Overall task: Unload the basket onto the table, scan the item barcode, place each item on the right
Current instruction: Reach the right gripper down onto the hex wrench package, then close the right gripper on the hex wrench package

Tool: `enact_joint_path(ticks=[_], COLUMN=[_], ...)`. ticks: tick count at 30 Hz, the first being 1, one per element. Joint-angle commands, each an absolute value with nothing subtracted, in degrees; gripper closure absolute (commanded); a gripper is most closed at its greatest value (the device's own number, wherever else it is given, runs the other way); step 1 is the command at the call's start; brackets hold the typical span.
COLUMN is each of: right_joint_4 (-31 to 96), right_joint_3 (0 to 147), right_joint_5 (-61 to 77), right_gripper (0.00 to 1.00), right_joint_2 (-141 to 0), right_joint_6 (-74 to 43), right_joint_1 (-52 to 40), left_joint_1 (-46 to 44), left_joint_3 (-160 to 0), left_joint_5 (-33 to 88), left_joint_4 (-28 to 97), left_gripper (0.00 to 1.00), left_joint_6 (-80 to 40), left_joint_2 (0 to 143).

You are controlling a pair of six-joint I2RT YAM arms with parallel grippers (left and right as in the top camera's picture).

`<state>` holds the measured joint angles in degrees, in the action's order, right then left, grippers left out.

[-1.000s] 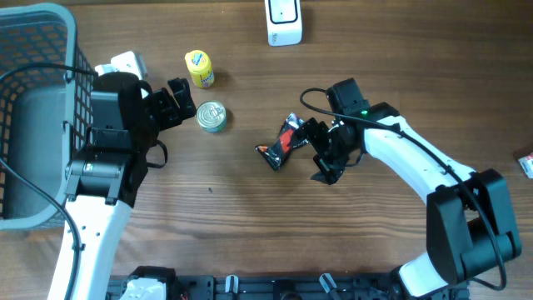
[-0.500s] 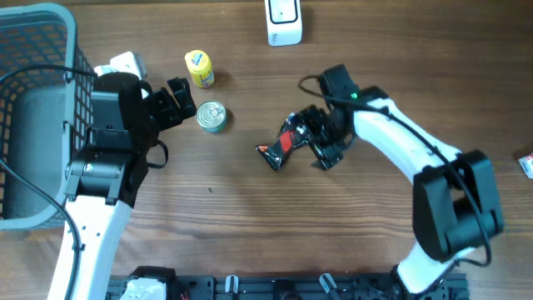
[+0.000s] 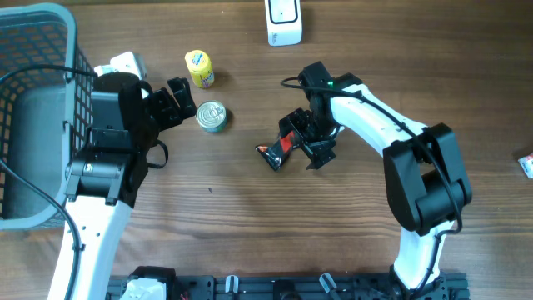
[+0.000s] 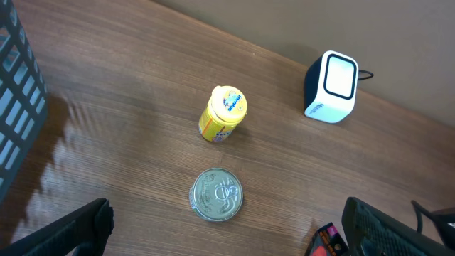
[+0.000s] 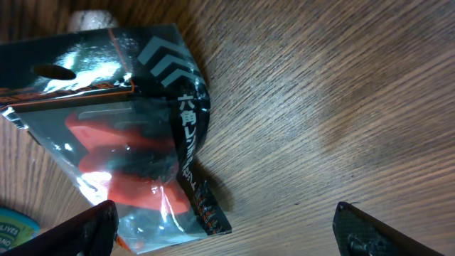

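Jaws are gaping empty on both; right gripper (image 3: 306, 142) is swinging in over the black-and-red packet (image 3: 277, 152), left gripper (image 3: 178, 100) staying put.

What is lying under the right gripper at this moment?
A black and red packet lies flat on the wooden table below the open right gripper. Its underside, and any barcode there, is hidden.

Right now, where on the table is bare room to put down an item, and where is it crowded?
Bare wood lies in the near middle, between the left arm and the right arm, below the black-and-red packet. More lies right of the scanner. Crowded: can, yellow bottle and left claw; the right claw at the packet.
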<state>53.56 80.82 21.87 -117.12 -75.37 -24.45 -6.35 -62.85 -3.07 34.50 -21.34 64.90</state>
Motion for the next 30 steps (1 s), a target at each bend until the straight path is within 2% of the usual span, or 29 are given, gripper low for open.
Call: enact_joint_path(ticks=[1, 13, 21, 24, 28, 30], right_joint_4=[52.77, 47.66, 46.28, 46.78, 46.76, 46.72], right_joint_3=[81.69, 81.69, 81.71, 81.69, 81.69, 81.69], right_joint_5=[20.53, 20.53, 20.69, 21.34, 21.15, 20.93], right_gripper=[0.03, 0.04, 0.10, 0.20, 0.44, 0.51], right_joint_2=[-117.78, -118.89, -122.45, -123.48, -123.90, -123.90], right_joint_6=[-75.20, -76.49, -76.51, -76.51, -76.51, -76.44], right_joint_1=[-24.82, -25.85, -27.05, -27.18, -27.16, -27.16], left_joint_1=[-6.09, -6.09, -6.09, -6.09, -6.09, -6.09], left_joint_3=[-62.83, -62.83, -62.83, -62.83, -62.83, -62.83], left_joint_5=[-2.59, -2.59, -2.59, -2.59, -2.59, -2.59], left_joint_4=[34.48, 34.48, 34.57, 34.70, 34.96, 34.96], left_gripper=[0.00, 0.00, 0.00, 0.00, 0.00, 0.00], left_joint_6=[-21.87, -21.89, -21.89, -21.89, -21.87, -21.87], left_joint_2=[64.40, 64.40, 64.40, 64.40, 64.40, 64.40])
